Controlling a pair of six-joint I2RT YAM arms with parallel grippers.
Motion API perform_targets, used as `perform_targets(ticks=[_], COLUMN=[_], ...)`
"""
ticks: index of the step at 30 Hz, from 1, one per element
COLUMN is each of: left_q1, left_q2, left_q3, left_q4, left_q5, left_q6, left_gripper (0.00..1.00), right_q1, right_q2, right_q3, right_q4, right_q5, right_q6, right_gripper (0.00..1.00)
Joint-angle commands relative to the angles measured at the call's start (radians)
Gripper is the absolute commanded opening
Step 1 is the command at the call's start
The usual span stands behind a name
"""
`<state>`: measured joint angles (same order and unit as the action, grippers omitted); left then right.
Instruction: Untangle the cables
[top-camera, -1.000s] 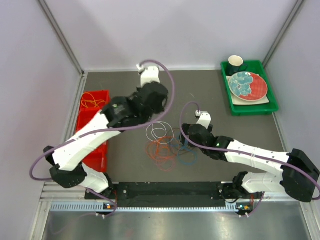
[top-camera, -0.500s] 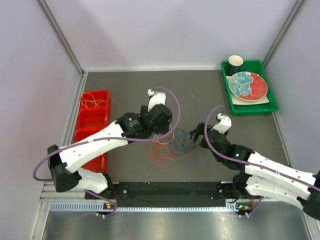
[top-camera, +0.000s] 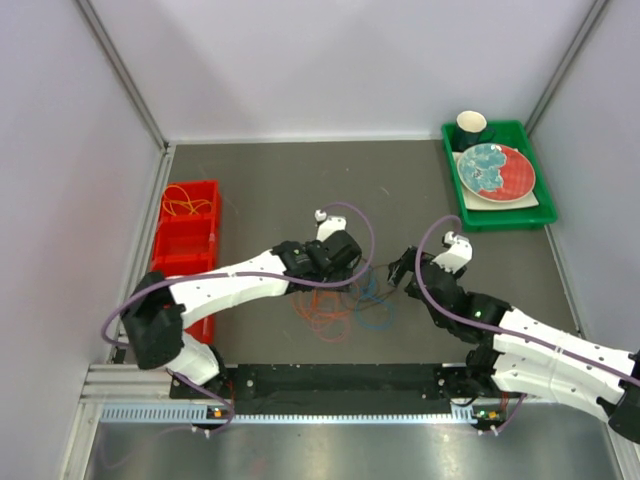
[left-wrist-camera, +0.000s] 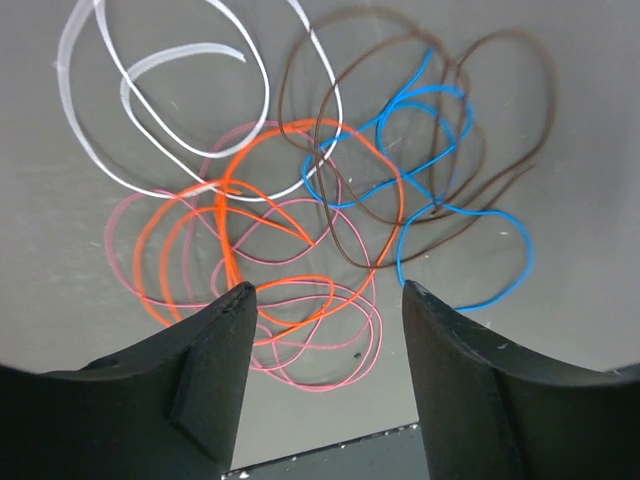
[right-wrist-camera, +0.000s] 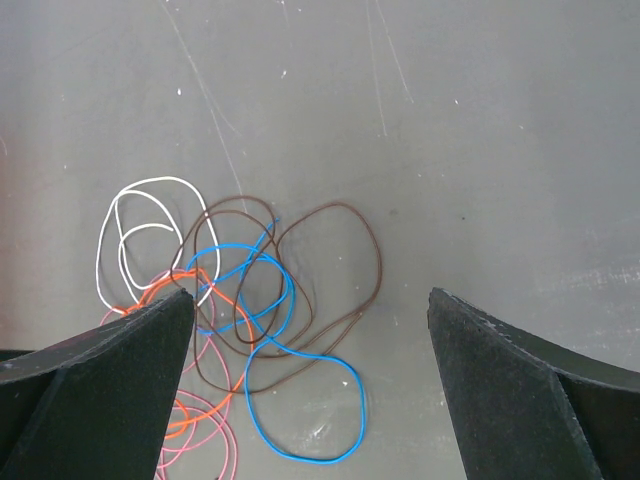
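The cables lie in one tangled pile (top-camera: 340, 300) on the dark table. In the left wrist view I see a white loop (left-wrist-camera: 100, 150), an orange one (left-wrist-camera: 225, 200), a pink one (left-wrist-camera: 310, 350), a dark brown one (left-wrist-camera: 500, 150) and a blue one (left-wrist-camera: 510, 260), all overlapping. My left gripper (left-wrist-camera: 328, 290) hovers open above the pink and orange loops, holding nothing. My right gripper (right-wrist-camera: 308, 297) stands wide open just to the right of the pile, beside the blue loop (right-wrist-camera: 300, 410) and the brown loop (right-wrist-camera: 370, 260). From above, the left gripper (top-camera: 352, 272) covers the white loop.
A red bin (top-camera: 185, 250) at the left holds thin orange-yellow wire (top-camera: 182, 205). A green tray (top-camera: 505, 215) at the back right carries a plate (top-camera: 495, 170) and a dark cup (top-camera: 472, 125). Purple cables run along both arms.
My left arm has swung from the back left forward over the pile, and its gripper has opened. My right gripper has drawn back off the pile to the right.
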<state>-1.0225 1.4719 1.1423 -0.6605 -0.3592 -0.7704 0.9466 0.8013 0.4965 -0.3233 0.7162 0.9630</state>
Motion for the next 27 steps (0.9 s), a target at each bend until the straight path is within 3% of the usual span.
perform_targets(ticks=[1,12,16,27], left_q1=[-0.004,-0.004,-0.004,-0.002], left_q2=[0.085,0.194,0.234,0.295], left_q3=[-0.01,-0.046,-0.041,0.019], left_q4=[0.048,0.073,0.081,0.052], left_q5=[0.046,0.04,0.025,-0.078], left_q6=[-0.078,-0.124,-0.122,-0.09], left_gripper=[0.64,0.65,0.6,0.0], right_q1=[0.0,-0.002,-0.002,-0.003], right_q2=[0.001,0.016,0.022,0.042], right_q3=[0.016,0.016,0.017,0.024], right_q4=[0.023,0.044,0.05,0.061], right_q5=[0.009,-0.006,-0.012,-0.024], right_q6=[-0.004,-0.023,-0.029,-0.041], right_gripper=[0.99,0.99,0.99,0.99])
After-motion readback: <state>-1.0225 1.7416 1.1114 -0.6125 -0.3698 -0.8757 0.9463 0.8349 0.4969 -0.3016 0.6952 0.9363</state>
